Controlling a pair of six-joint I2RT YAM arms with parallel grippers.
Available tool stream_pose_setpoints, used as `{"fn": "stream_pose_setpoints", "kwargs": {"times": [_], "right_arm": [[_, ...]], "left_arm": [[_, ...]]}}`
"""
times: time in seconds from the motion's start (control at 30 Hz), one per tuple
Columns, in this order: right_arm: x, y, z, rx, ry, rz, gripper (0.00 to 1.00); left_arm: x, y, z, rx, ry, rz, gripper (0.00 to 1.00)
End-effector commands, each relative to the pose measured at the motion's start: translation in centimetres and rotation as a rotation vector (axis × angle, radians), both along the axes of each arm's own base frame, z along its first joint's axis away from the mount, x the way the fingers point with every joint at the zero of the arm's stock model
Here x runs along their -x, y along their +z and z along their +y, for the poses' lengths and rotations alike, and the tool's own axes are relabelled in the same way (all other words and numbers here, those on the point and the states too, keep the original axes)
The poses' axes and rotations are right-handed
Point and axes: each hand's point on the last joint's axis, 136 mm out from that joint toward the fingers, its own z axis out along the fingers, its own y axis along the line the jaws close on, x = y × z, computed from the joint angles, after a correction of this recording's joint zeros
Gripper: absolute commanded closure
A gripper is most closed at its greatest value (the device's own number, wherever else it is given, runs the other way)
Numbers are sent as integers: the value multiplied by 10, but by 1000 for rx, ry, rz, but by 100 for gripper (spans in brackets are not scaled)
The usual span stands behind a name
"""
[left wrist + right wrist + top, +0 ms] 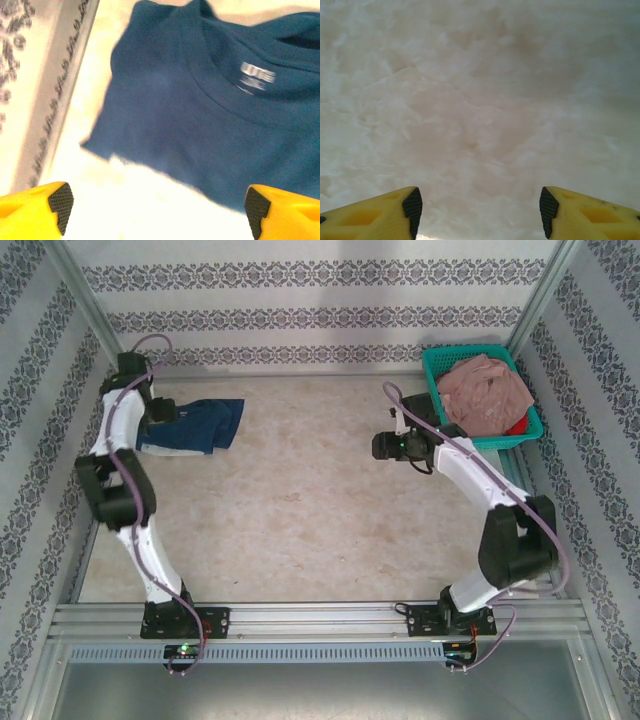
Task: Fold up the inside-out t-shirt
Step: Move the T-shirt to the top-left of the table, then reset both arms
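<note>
1. The inside-out t-shirt [200, 115] lies folded on the worktop [470, 100], just ahead of and below the left tool [155, 207] and well apart from the right tool [476, 210].
2. It looks soft, light and limp and will likely sag and bunch. A hem corner, or the shoulder beside the collar label [257, 75], seems the best place to pinch.
3. The left arm [125, 490] reaches far forward with its tool tipped down, jaws spread and empty.
4. The right arm [480, 480] bends inward, its tool released above the worktop.

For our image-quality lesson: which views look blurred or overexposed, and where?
Left wrist: the t-shirt is motion-blurred, its label unreadable, and the table beside it is blown out white. Right wrist: soft, hazy table texture. Top external: fairly sharp, evenly lit.
</note>
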Motion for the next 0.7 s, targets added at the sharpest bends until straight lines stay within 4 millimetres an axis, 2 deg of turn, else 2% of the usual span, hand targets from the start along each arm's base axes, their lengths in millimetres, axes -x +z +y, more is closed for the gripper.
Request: {"fn": "stream_pose_setpoints", "kwargs": {"times": [0.0, 0.13, 0.2, 0.3, 0.4, 0.53, 0.67], "right_arm": [[2, 22, -32, 149, -85, -150, 25], [11, 27, -64, 248, -193, -250, 8], [17, 24, -85, 295, -262, -281, 4], [22, 22, -112, 344, -363, -336, 2], [24, 14, -124, 382, -373, -460, 2], [26, -3, -134, 370, -384, -569, 2], [23, -23, -143, 339, -392, -600, 2]], "left_arm": [[-1, 69, -56, 159, -39, -409, 0], [42, 69, -89, 121, -75, -557, 0], [64, 55, -98, 77, -80, -598, 0], [88, 31, -105, 51, -84, -643, 0], [99, 6, -107, 7, -92, -677, 0], [92, -27, -114, -45, -167, -634, 0], [85, -45, -119, -74, -213, -684, 0]]}}
